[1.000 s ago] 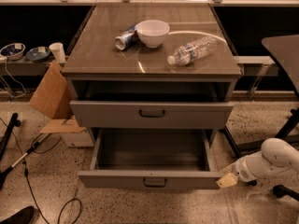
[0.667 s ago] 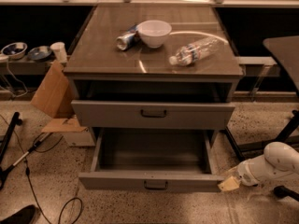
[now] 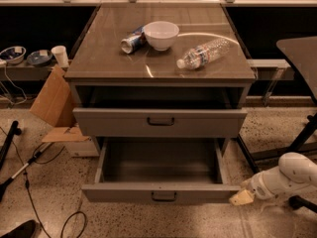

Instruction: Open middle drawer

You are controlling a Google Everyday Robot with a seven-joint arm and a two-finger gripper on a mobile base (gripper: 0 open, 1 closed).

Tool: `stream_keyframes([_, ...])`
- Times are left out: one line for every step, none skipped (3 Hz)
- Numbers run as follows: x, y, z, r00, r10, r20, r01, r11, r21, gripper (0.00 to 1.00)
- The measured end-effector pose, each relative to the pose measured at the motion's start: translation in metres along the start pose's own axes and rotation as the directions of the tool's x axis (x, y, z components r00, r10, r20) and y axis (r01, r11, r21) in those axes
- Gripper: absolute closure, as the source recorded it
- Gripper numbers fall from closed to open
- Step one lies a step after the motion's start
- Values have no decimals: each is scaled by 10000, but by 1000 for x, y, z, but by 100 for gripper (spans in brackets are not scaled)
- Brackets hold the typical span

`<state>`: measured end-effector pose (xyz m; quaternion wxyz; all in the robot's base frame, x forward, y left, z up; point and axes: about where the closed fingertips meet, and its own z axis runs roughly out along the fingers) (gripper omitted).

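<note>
The middle drawer [image 3: 161,192] is pulled far out of the grey cabinet, and its bare inside shows. Its low front panel carries a small dark bar handle [image 3: 163,196]. The taller-fronted top drawer [image 3: 159,122] above it stands slightly out. The lowest drawer is hidden under the open one. My gripper [image 3: 241,197] with tan fingertips sits low at the right, next to the right front corner of the middle drawer. My white arm [image 3: 290,175] reaches in from the right edge.
On the cabinet top [image 3: 99,58] lie a white bowl [image 3: 161,34], a tipped can [image 3: 132,41] and a lying water bottle [image 3: 204,53]. A cardboard box [image 3: 53,100] stands at the left and cables [image 3: 29,162] run over the floor. A dark table leg [image 3: 302,133] stands at the right.
My gripper has shifted slightly beside the drawer's right front corner. The middle drawer stays pulled out about the same.
</note>
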<state>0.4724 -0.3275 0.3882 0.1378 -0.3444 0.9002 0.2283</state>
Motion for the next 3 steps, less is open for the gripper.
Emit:
stream_keyframes([51, 3, -8, 9991, 377, 217, -376, 9993, -16, 0])
stream_keyframes([136, 10, -26, 9932, 926, 707, -926, 9957, -30, 0])
stream_keyframes([136, 10, -26, 9932, 926, 707, -926, 9957, -30, 0])
